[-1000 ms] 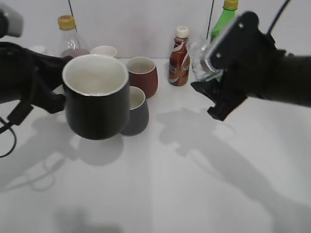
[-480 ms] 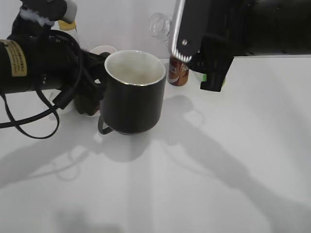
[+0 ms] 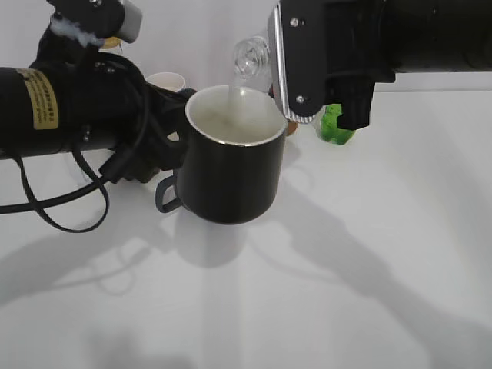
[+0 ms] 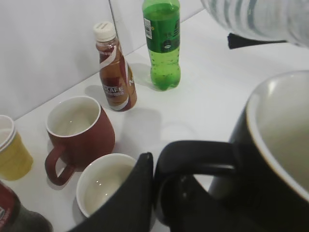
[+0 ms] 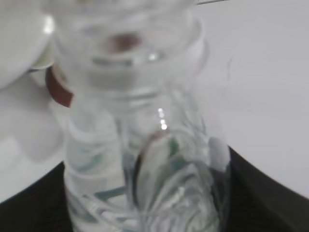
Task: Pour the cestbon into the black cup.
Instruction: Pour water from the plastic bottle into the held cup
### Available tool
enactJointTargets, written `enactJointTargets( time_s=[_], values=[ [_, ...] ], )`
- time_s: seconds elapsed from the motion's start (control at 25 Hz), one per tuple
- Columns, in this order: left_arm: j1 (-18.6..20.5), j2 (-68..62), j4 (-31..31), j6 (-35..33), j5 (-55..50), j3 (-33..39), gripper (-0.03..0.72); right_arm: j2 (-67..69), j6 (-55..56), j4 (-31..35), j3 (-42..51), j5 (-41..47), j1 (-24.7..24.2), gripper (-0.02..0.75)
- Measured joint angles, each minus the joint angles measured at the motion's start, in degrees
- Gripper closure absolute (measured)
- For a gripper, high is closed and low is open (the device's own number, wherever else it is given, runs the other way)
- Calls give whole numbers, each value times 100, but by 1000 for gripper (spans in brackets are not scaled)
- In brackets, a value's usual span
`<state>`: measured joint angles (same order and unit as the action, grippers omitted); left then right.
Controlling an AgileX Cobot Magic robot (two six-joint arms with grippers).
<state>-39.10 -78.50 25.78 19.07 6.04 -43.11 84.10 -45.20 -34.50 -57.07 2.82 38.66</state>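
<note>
The black cup (image 3: 232, 173) with a white inside hangs in the air at centre, held by its loop handle (image 4: 193, 154) in my left gripper (image 4: 154, 179), which is shut on it. My right gripper (image 3: 319, 65) is shut on the cestbon (image 5: 140, 145), a clear ribbed bottle, tipped with its open neck (image 3: 250, 55) over the cup's far rim. A thin stream of water (image 3: 231, 96) falls from the neck into the cup. The bottle's body also shows at the top right of the left wrist view (image 4: 260, 17).
On the table behind stand a bright green soda bottle (image 4: 162, 43), a brown Nescafe bottle (image 4: 114, 70), a red mug (image 4: 79, 135), a dark grey mug with a white inside (image 4: 108, 186) and a yellow cup (image 4: 10, 152). A white wall runs behind them.
The cup has moved right, under the bottle's neck. The bottle has tipped further and water now streams from it into the cup.
</note>
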Motion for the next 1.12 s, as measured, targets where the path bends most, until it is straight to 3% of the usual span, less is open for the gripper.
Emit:
enactJointTargets(
  time_s=[0.52,1.12],
  values=[
    [0,0,-38,0,36,0,636,0,-23,-1187,0,0,0,232],
    [0,0,-38,-4,36,0,636,-12,-42,-1451,-42,-28,0,232]
  ],
)
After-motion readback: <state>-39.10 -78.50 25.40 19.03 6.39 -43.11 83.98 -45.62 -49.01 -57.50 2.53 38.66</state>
